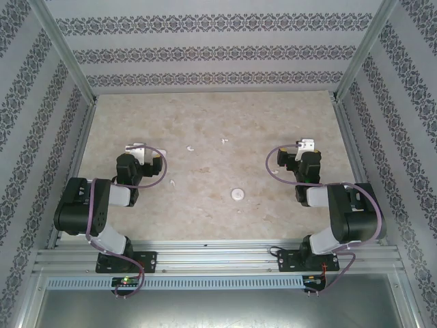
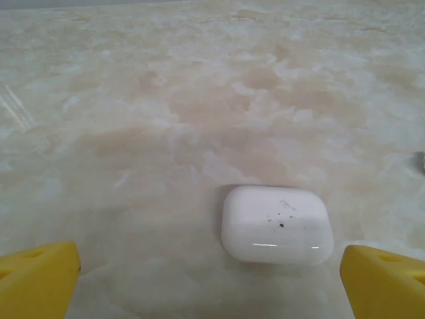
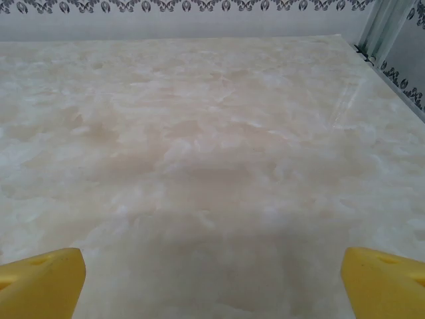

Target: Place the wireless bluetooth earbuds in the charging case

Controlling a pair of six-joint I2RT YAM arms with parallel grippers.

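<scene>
nothing of the task is judged to be done yet. at the left, the left gripper (image 2: pixel 211 282) is held low over the table (image 2: pixel 166 100) with its yellow fingers (image 2: pixel 36 279) spread wide, and nothing is grasped. the charging case (image 2: pixel 277 224) is seen lying flat just ahead of those fingers, nearer the right one, untouched, with its lid apparently shut. further right, in the top view, the wireless bluetooth earbuds (image 1: pixel 190 147) are taken to be among four tiny white pieces scattered loose and well apart; which two they are cannot be told. a flat round white disc (image 1: pixel 237 194) is seen near the middle. at the right, the right gripper (image 3: pixel 212 286) is opened wide over bare table, with nothing held. the case is yet to be opened, and both earbuds are yet to be picked up and seated. no brand, label or writing can be read on the case; only a few dark specks are seen on its top.
</scene>
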